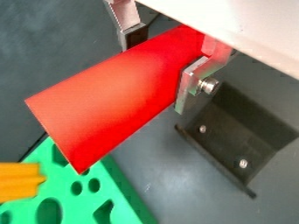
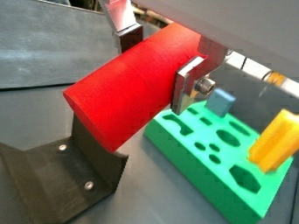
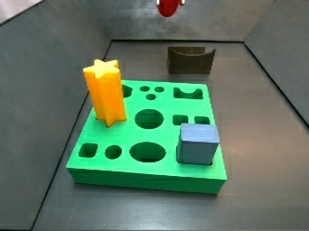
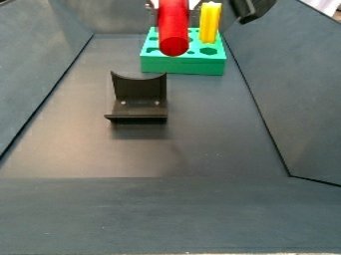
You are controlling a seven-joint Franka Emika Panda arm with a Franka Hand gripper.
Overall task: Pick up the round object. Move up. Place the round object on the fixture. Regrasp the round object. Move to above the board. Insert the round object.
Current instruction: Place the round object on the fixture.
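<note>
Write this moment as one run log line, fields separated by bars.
hand: shut on round object | raised above floor | fixture: empty | board: holds yellow star, blue-grey cube

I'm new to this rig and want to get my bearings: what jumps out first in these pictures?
The red peg fills both wrist views, clamped between the gripper's silver fingers and hanging in the air above the dark fixture on the floor. Behind it lies the bright green board, with a tall yellow star peg standing in it and a blue-grey cube on its corner.

A yellow star peg (image 3: 105, 90) stands upright in the green block's left side; a blue-grey cube (image 3: 198, 144) sits at its front right corner.
</note>
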